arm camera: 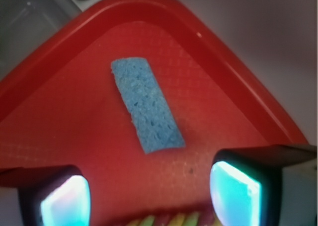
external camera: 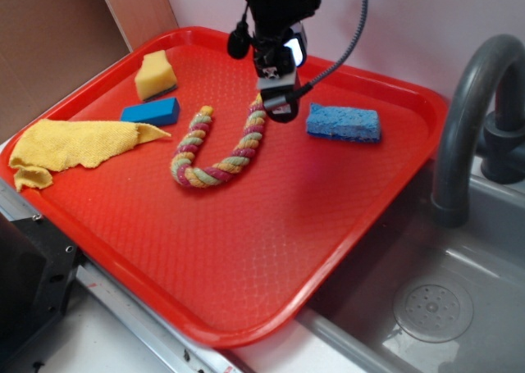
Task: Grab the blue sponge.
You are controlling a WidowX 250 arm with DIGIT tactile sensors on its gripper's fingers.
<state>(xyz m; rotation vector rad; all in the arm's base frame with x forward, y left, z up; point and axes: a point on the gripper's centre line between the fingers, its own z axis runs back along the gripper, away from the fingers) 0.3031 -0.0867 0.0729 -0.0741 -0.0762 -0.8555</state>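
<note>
The red tray (external camera: 361,225) carries everything; the blue sponge (external camera: 344,122) lies flat near its far right corner, untouched. The pincer (external camera: 281,102) hangs open and empty above the rope toy (external camera: 220,147), just beside the sponge. This looks like the approach step: next it should shift over the sponge, straddle its narrow width, and descend.

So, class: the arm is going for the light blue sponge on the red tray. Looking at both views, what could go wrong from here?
1. The open gripper hangs over the rope end, not the blue sponge; closing now might catch rope.
2. The blue block is also blue, so it could be mistaken for the target.
3. The sponge lies near the tray rim, so a finger may strike it.
</note>
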